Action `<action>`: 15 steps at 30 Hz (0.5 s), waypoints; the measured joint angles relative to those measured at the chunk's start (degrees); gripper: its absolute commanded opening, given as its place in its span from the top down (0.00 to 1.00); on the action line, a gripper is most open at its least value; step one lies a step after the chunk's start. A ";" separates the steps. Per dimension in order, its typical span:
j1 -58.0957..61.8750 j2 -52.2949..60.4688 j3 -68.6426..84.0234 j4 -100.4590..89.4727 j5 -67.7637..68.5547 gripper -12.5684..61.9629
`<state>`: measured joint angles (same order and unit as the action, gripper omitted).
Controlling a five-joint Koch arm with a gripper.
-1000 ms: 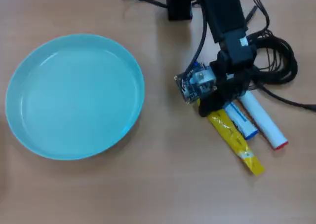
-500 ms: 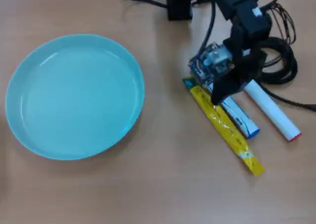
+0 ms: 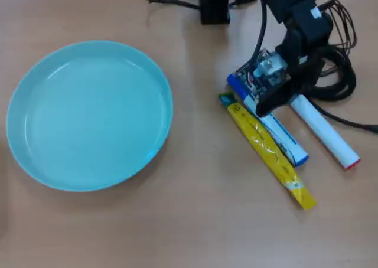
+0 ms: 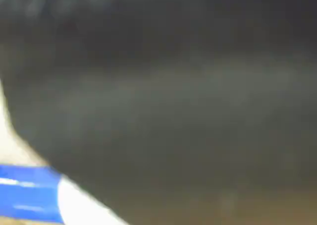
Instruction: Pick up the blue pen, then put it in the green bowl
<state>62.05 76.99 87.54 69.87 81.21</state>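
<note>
The blue pen [image 3: 283, 139] lies slanted on the wooden table at the right of the overhead view, between a yellow sachet stick and a red-capped marker. Its blue end points up-left. My gripper [image 3: 267, 104] hangs over the pen's upper half, and one dark finger crosses the barrel. Only that finger shows, so the jaws' state is unclear. The wrist view is mostly dark blur, with the blue pen [image 4: 29, 193] at the lower left, its blue band meeting the white barrel. The green bowl [image 3: 88, 114] sits empty at the left, well apart from the gripper.
The yellow sachet stick [image 3: 266, 150] lies just left of the pen, parallel to it. A white marker with a red cap [image 3: 325, 135] lies just right of it. Black cables [image 3: 336, 73] coil at the right, and the arm's base [image 3: 215, 2] stands at the top.
The arm has swung up and to the right, uncovering the upper ends of the pen and the sachet. The red-capped marker has shifted slightly to the right.
</note>
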 measured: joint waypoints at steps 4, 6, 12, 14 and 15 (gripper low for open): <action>1.58 0.00 0.00 -0.26 0.00 0.20; 1.76 0.00 0.00 -0.26 0.00 0.25; 2.81 0.00 0.00 -0.53 0.00 0.38; 2.81 0.00 0.00 -0.53 0.00 0.39; 2.81 0.00 0.09 -0.62 0.00 0.39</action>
<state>64.86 76.99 87.63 69.26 81.21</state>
